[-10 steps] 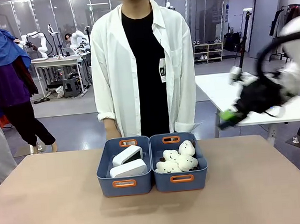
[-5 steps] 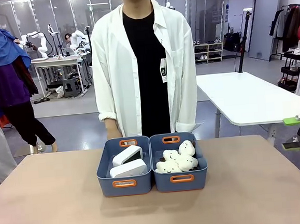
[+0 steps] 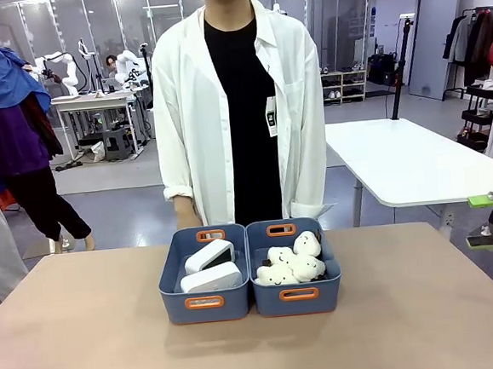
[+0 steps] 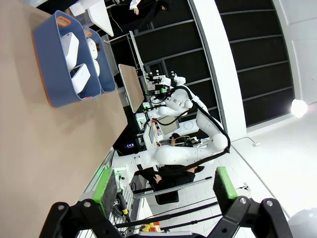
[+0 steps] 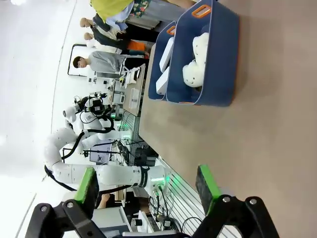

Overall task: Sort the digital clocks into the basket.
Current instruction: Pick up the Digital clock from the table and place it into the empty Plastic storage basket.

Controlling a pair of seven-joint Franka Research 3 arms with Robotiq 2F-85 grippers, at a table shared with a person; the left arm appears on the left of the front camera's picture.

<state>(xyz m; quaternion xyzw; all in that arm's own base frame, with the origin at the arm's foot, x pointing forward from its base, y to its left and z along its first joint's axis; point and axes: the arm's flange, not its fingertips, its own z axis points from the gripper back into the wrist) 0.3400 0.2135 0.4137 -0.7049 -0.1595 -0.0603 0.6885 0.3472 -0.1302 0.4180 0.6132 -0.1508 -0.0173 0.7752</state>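
Note:
Two white digital clocks (image 3: 208, 257) (image 3: 211, 278) lie in the left blue basket (image 3: 174, 299) at the table's middle; the rear one leans with its grey face showing. The left wrist view shows that basket (image 4: 47, 59) far off with both clocks (image 4: 71, 49) inside. My left gripper (image 4: 166, 187) stands open and holds nothing, well away from it. At the table's right edge my right gripper (image 3: 482, 221) is open and empty, its green pads apart. In the right wrist view the gripper (image 5: 147, 187) points sideways along the table toward the clocks (image 5: 166, 53).
A second blue basket (image 3: 319, 292) touching the first holds cream cloud-shaped plush toys (image 3: 291, 262). A person in a white shirt (image 3: 236, 108) stands right behind the baskets at the far edge. Bare tabletop (image 3: 87, 334) lies all around the baskets.
The right arm swung outward to the table's right edge and settled there. Baskets, clocks and person have not moved.

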